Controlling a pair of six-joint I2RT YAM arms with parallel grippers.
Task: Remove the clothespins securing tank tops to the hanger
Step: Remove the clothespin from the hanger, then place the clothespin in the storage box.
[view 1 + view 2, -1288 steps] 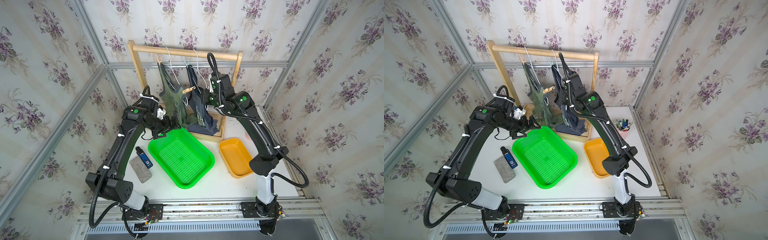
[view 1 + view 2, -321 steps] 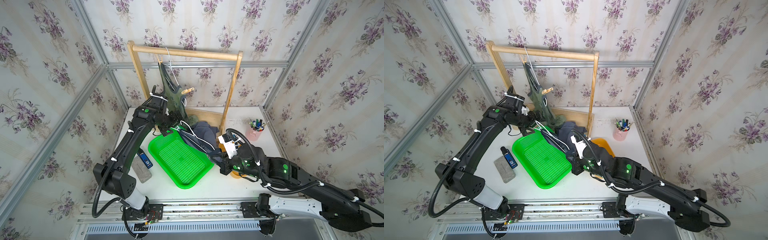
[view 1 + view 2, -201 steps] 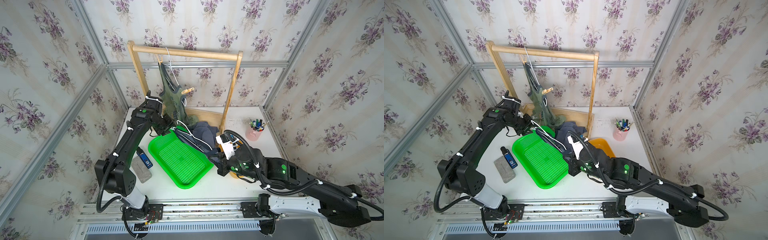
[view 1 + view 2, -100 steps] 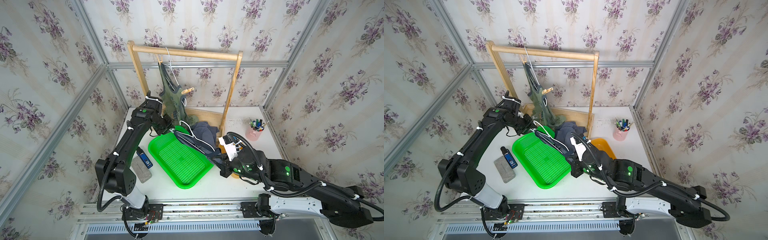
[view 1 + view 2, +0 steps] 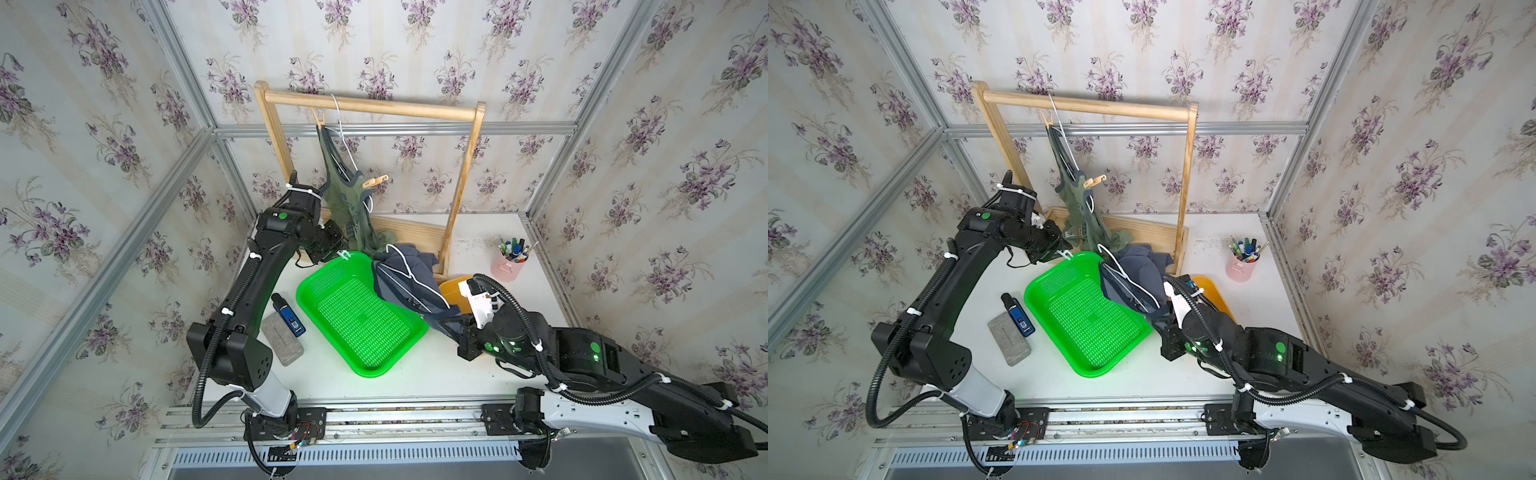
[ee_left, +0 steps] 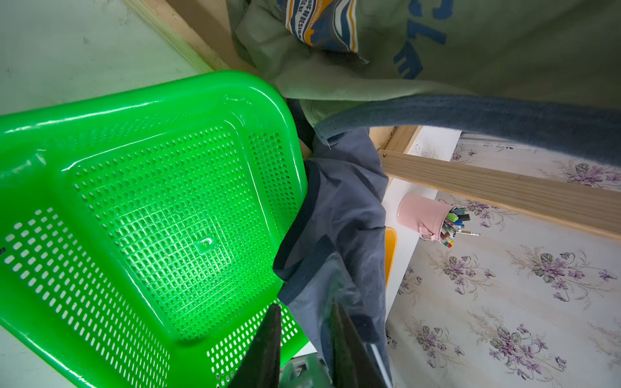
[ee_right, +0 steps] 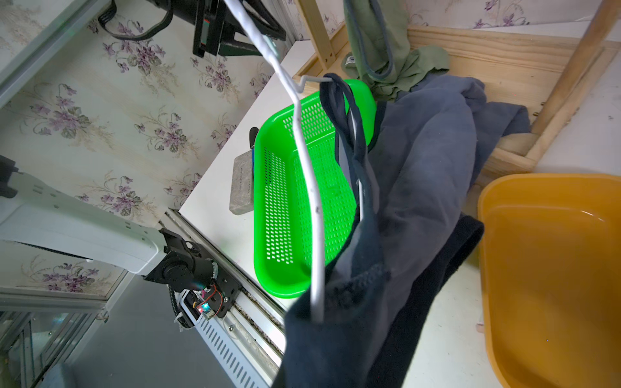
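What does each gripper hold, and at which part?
Right gripper: a fold of the navy top, over one end of the hanger. Left gripper: a pale mint-green clothespin.

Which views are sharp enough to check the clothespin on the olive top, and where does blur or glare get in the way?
Both top views: evenly lit and sharp, the clothespin clear though small. Left wrist: the left gripper's fingers blurred, glare streaks on the green basket rim. Right wrist: navy tank top soft and dark nearest the lens.

Bright, even light casts soft shadows and glares on the green basket (image 6: 151,97); the left claw (image 6: 305,307) is blurred.
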